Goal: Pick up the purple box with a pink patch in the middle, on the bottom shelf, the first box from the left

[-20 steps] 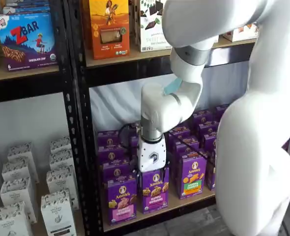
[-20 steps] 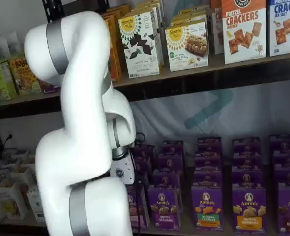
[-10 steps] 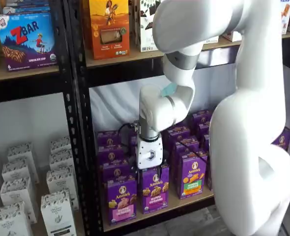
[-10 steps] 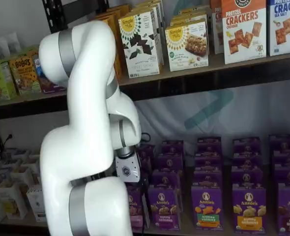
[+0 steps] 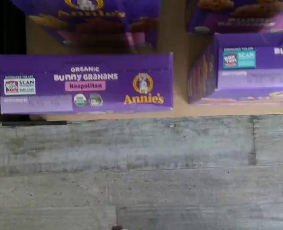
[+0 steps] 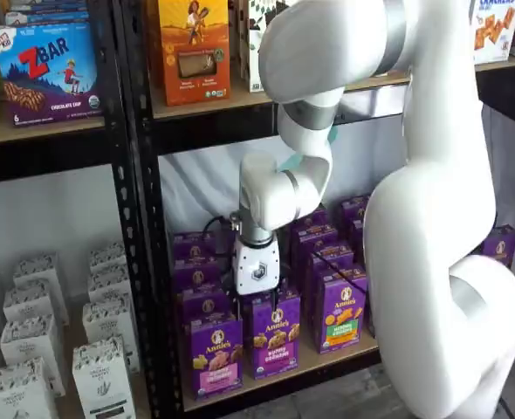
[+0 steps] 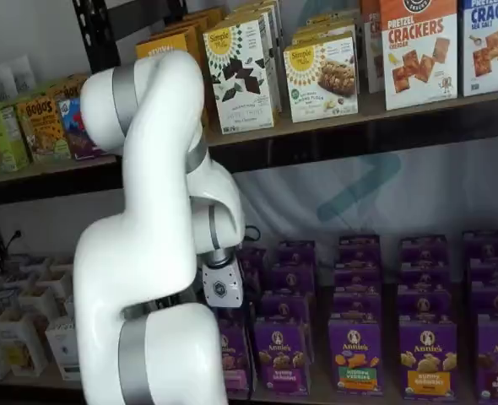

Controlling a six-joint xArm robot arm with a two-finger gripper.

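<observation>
target: the purple box (image 6: 216, 353) with the pink band is found at the lower centre-left of a shelf view, first carton in the front row, upright on the bottom shelf (image 6: 327, 360); in the other shelf view it is largely hidden behind the arm.
wrist view: the box top (image 5: 86, 82) is read as "Bunny Grahams – Neapolitan", with a pink label patch; grey floor fills the lower half of that picture.
gripper: the white body (image 6: 257, 269) is seen at mid-frame in both shelf views, hanging just above the front row; the black fingers are not made out against the cartons.
gripper state: judged released, jaws at their widest – nothing is gripped; no box is lifted off the board.
key relation: the box lies below and slightly left of the gripper body in a shelf view; the body hangs roughly over the gap between the target and the neighbour carton (image 6: 277, 334), which has a darker pink band.
long axis: the box's top face is a long narrow strip running along the shelf's front edge; the short dimension runs front to back – a pinch across that is judged the likely grip.
arm: one arm only, so no choice of hand.
step: final approach is judged under way; grasp not yet made.
risk: the neighbour carton stands just beside the target – a finger could nudge it.
behind: more purple cartons are stacked in rows close behind the target.
</observation>
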